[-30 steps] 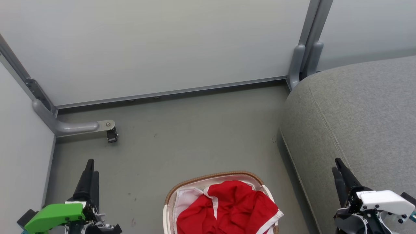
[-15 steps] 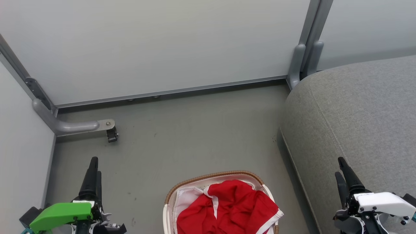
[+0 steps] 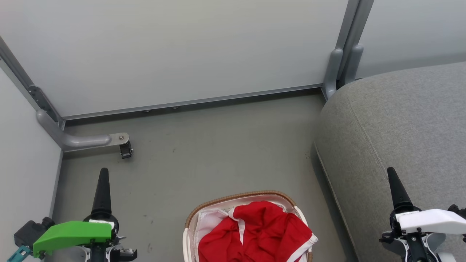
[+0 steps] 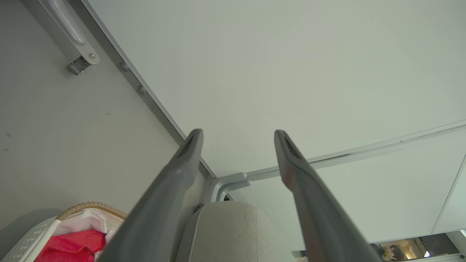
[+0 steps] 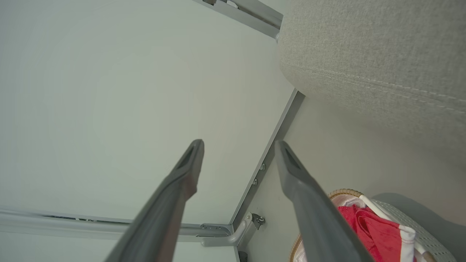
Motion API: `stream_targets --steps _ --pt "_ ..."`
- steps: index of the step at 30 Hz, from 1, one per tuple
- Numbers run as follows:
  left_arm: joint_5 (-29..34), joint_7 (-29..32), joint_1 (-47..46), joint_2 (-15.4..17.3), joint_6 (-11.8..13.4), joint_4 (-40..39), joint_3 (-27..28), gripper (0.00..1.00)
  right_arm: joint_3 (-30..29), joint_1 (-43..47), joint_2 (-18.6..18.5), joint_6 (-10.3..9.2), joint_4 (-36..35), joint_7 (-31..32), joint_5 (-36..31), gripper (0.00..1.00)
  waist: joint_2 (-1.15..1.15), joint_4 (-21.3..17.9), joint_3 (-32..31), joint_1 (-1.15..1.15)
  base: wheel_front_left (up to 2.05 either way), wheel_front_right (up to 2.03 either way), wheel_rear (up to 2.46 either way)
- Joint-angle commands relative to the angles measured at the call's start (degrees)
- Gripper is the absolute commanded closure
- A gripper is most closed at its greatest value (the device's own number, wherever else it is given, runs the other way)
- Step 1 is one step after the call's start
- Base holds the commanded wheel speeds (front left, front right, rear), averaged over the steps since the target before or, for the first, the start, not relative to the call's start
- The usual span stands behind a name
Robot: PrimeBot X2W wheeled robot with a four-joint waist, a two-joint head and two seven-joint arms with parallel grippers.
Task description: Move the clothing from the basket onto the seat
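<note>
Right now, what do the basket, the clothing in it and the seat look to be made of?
Basket: likely cream plastic, perforated wall, brown woven-looking rim, white cloth liner. Clothing: soft matte red fabric, creased, with white trim. Seat: grey woven upholstery, matte, stitched seam.

Red clothing (image 3: 255,233) heaped in basket (image 3: 238,195) beside seat (image 3: 400,120)

My left gripper (image 3: 103,176) sits low left over the grey floor (image 3: 218,145). Right gripper (image 3: 394,178) is low right, overlapping the seat (image 3: 400,120). Red clothing (image 3: 255,233) is heaped in the basket (image 3: 233,198) at bottom centre, its white-trimmed edge hanging over the rim on the seat side.
</note>
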Motion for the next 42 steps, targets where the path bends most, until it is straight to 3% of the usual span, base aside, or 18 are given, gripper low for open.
stream_targets --steps 1,26,42 --pt "2.8 -0.7 0.0 0.3 0.4 -1.5 -0.4 0.00 -0.2 -0.3 -0.6 0.02 -1.5 -0.7 -2.5 0.00 0.14 0.0 0.0 0.00 0.00 0.00 0.00" --pt "26.8 -5.5 2.2 0.4 2.5 -2.6 -3.8 0.00 2.2 1.3 -0.8 0.02 -2.7 -5.6 -26.0 0.00 0.26 0.3 -0.2 0.00 0.00 0.00 0.00" --pt "37.2 -8.0 3.1 0.5 3.1 -0.8 -5.1 0.00 4.1 2.1 -0.9 0.02 -2.6 -8.1 -38.7 0.00 0.34 0.5 0.0 0.00 0.00 0.00 0.00"
